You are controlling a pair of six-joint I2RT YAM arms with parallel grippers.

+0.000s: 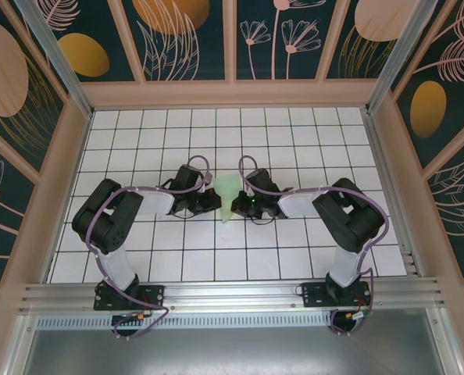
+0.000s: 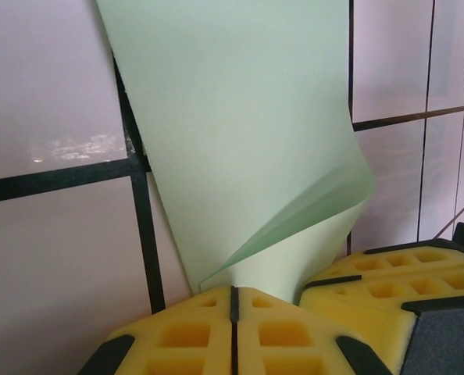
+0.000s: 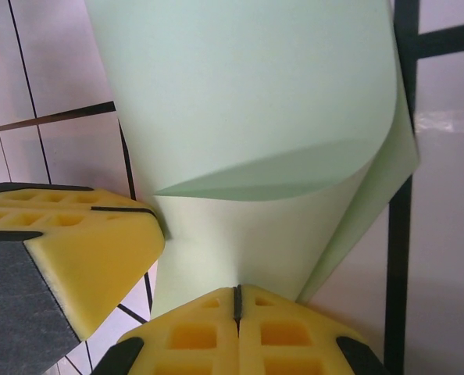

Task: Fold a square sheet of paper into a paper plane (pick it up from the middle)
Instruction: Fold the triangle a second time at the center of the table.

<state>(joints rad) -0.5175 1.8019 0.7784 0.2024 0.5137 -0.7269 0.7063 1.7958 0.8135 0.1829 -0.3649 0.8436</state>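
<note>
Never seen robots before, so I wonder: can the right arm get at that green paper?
Probably yes: the right gripper looks shut on the green paper, with nothing between them, and the left gripper is pinching it alongside.

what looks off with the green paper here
The sheet of paper is not lying flat: it bows over in a loose, rounded curl instead of a sharp crease. The left hand and right hand both pinch it, side by side at the middle of the table. No tear shows.
</note>
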